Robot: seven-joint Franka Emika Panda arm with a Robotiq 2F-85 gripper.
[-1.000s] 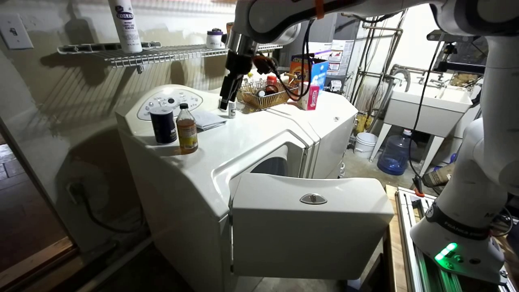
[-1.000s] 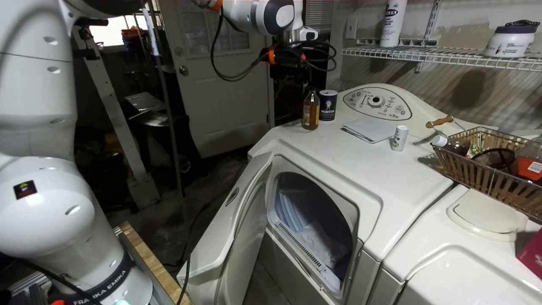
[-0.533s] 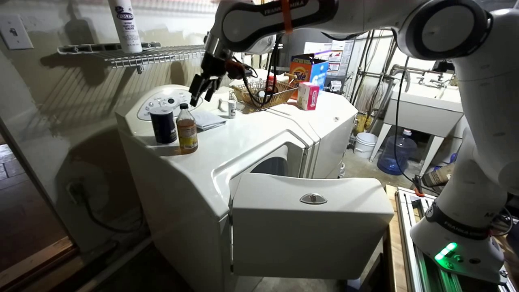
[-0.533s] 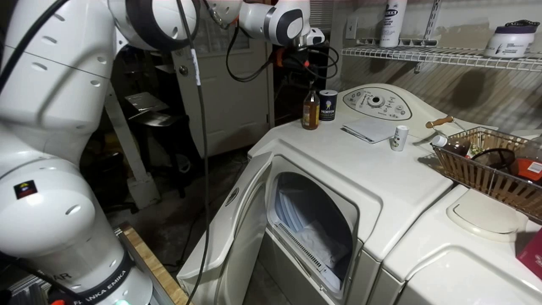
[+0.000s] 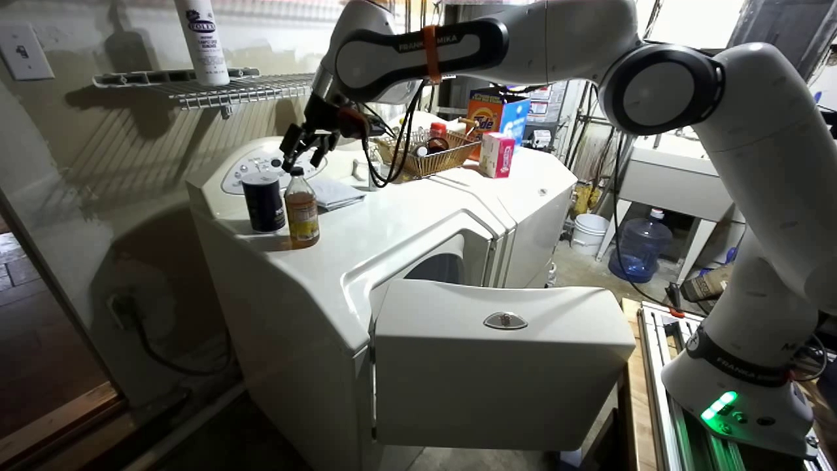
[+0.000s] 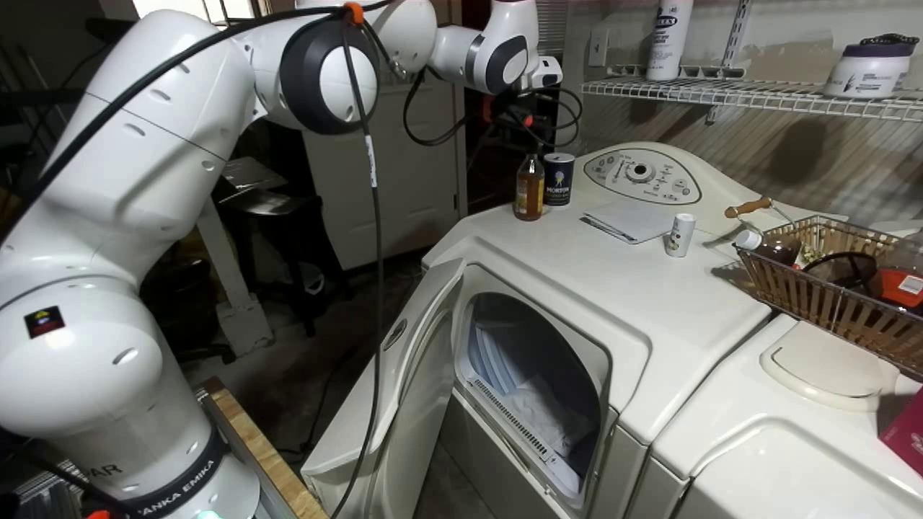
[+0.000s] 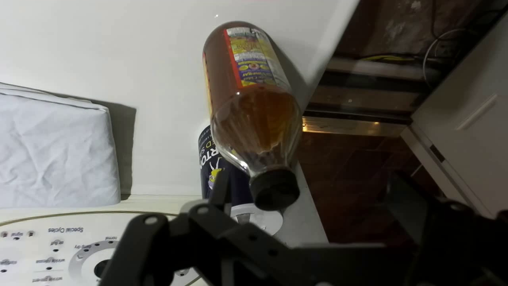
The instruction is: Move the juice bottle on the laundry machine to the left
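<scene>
The juice bottle [image 5: 301, 212], amber with a yellow label and a dark cap, stands upright on top of the white laundry machine [image 5: 373, 226]. It also shows in an exterior view [image 6: 529, 193], close beside a dark blue salt canister [image 6: 558, 180]. In the wrist view the bottle [image 7: 252, 71] has its cap toward the gripper, near the left finger. My gripper [image 5: 303, 159] is open and empty, just above the bottle's cap. In the wrist view its jaws stand wide apart, with the gap [image 7: 311, 194] of the gripper mostly to the right of the cap.
A folded cloth [image 5: 335, 194] lies behind the bottle, with a small white tube [image 6: 681, 235] farther along. A wicker basket [image 6: 829, 288] stands at the far side. A wire shelf [image 5: 261, 90] hangs above. The machine's door [image 5: 503, 366] is open at the front.
The arm has swung toward the bottle, so the gripper is now just over its cap. The jaws show spread apart. The bottle and canister have not moved.
</scene>
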